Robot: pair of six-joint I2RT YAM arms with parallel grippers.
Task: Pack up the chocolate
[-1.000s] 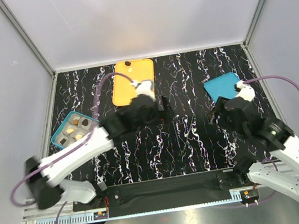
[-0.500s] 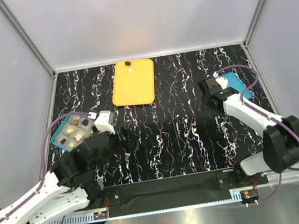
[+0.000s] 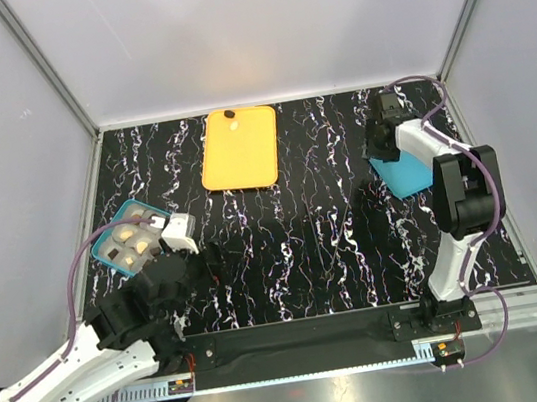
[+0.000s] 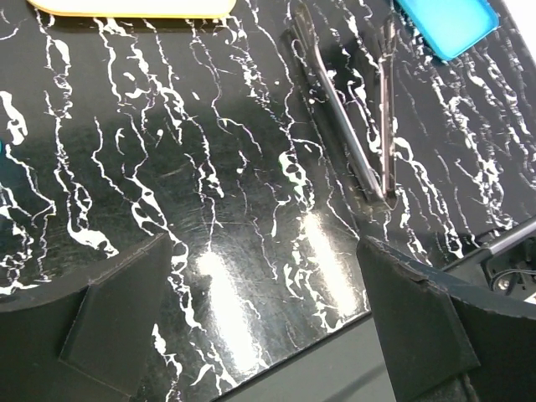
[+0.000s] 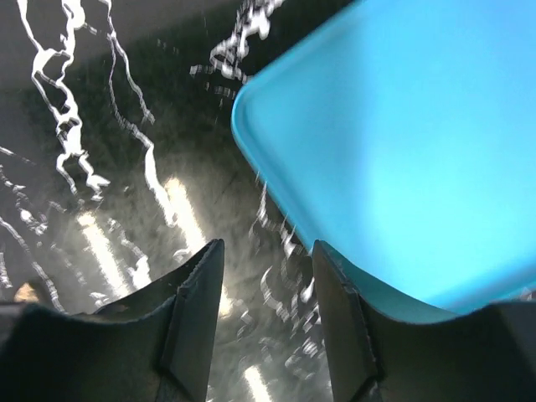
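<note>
Over black white-veined tabletop point(image 3: 325, 243) between pale walls point(image 3: 252, 21), left tool agape, right tool closing, both empty.

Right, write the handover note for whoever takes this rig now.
Left gripper: open, empty, over the table beside the box.
Right gripper: half open and closing, empty, at the edge of the blue lid.
Chocolates: several already in the box; one dark piece on the orange tray.
Tongs lie on the table, untouched.
Left to do: put the lid on.
</note>
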